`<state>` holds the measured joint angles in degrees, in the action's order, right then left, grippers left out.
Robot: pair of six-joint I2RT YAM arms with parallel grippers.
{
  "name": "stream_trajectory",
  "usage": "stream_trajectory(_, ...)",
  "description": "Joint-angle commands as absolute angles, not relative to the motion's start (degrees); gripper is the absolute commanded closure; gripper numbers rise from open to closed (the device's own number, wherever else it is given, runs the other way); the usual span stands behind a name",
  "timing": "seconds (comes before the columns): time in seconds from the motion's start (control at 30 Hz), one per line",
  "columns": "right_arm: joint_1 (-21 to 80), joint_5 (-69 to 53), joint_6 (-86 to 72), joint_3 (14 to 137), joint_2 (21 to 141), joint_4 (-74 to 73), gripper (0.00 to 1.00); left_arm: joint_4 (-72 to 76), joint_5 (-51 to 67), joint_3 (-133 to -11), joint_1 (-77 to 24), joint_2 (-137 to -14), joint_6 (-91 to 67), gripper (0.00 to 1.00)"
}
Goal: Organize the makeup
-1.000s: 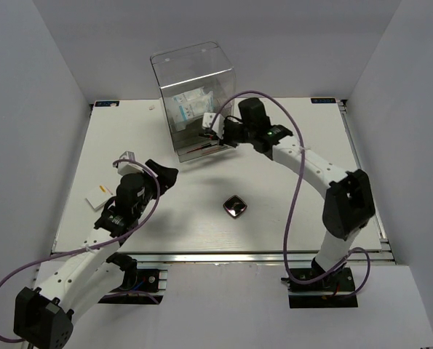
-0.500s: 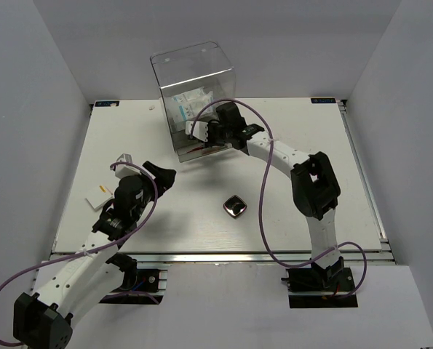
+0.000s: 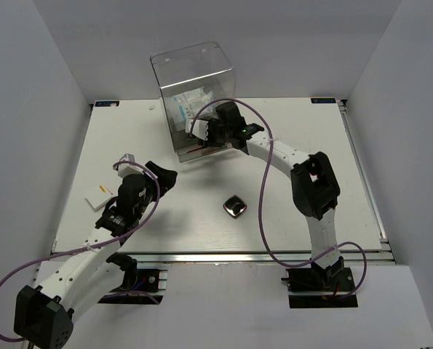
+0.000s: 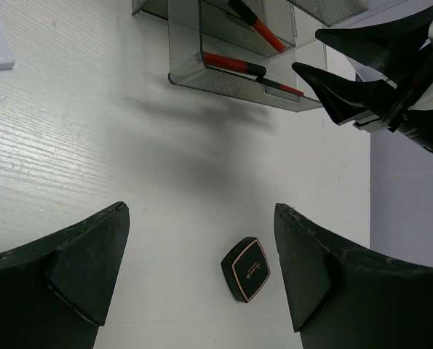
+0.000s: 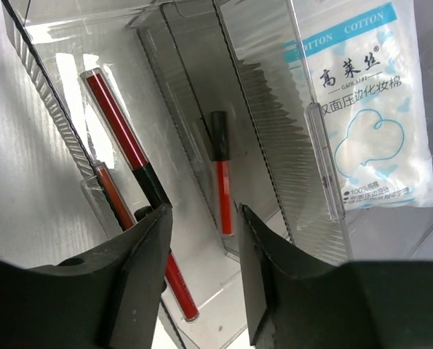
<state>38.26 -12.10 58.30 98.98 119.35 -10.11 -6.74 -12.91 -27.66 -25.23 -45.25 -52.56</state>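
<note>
The right gripper [image 5: 203,218], fingers apart beside the red pencils [image 5: 118,123], could knock the acrylic drawer [image 4: 223,81] askew; the left gripper [image 4: 200,211] hangs open.

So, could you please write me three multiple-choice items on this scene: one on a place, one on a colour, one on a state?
1. Where is the compact? A in a drawer; B on the table; C in a gripper.
2. What colour is the print on the packet inside the acrylic box? A blue; B green; C orange.
3. How is the left gripper? A shut on a stick; B open, empty; C shut on a packet.
Answers: B, it lies alone on the white surface; A, blue letters and cloud outline; B, fingers apart, nothing between.
</note>
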Motion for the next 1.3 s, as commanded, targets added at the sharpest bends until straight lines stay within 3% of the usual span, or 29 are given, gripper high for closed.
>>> stream_trajectory(0.0,38.1,-12.9,54.8,102.0,117.8,-8.9,0.54,-5.4,-13.0,-28.0,-25.0,-45.2,-52.1,0.10)
stream_trajectory(0.03,37.7,-14.1,53.4,102.4,116.6,-9.4,0.56,-5.5,-13.1,-28.0,-25.0,-45.0,-52.1,0.10)
stream_trajectory(0.13,36.8,-21.3,49.0,104.4,113.7,-15.7,0.81,-5.6,-13.4,-27.6,-25.1,-44.6,-52.3,0.10)
stream_trajectory(0.17,36.5,-27.9,49.2,104.5,112.7,-18.0,0.95,-5.5,-13.5,-27.2,-25.0,-44.4,-52.5,0.10)
stream_trajectory(0.2,36.3,-31.3,50.1,103.5,111.6,-23.1,1.00,-5.4,-13.6,-26.9,-25.1,-44.3,-52.6,0.10)
stream_trajectory(0.33,36.1,-41.6,62.8,94.9,104.6,-31.9,1.00,-4.7,-13.4,-26.3,-25.0,-44.5,-52.9,0.10)
stream_trajectory(0.57,36.3,-31.4,68.6,86.9,104.8,-34.5,1.00,-4.3,-13.0,-26.2,-25.1,-45.0,-52.9,0.10)
stream_trajectory(0.77,36.2,-21.9,63.6,82.8,107.6,-21.9,1.00,-5.1,-13.4,-26.6,-25.1,-44.7,-52.8,0.10)
stream_trajectory(1.27,37.2,-17.7,66.9,84.7,117.1,-3.3,0.97,-9.8,-15.1,-27.9,-25.0,-41.4,-53.5,0.10)
